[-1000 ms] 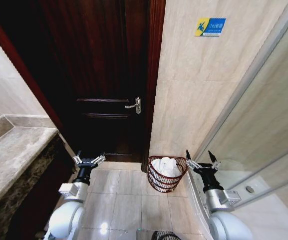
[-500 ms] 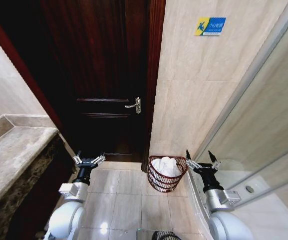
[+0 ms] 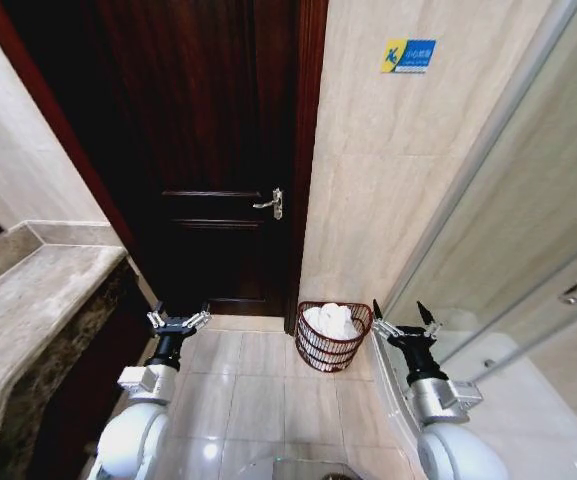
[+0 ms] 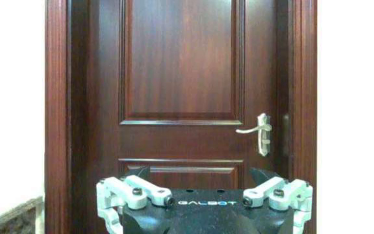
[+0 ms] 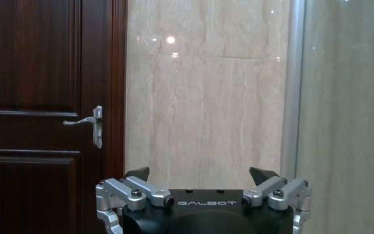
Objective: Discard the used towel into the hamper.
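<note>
Facing hamper (image 3: 333, 335) on floor against wall beside door (image 3: 208, 150); white towel (image 3: 330, 320) lying inside. Left claw (image 3: 178, 321), right claw (image 3: 406, 324) both hanging released, empty. Discard step appearing complete; no further grasp seeming required.

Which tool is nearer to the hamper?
Right. The right tool is just beside the hamper; the left tool is farther off, across the floor.

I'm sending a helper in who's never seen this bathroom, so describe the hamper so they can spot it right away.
Find the dark wooden door with its silver handle. Just right of its frame, on the tiled floor against the beige wall, stands the hamper. It is a small reddish-brown basket of open bars with white towels piled inside.
</note>
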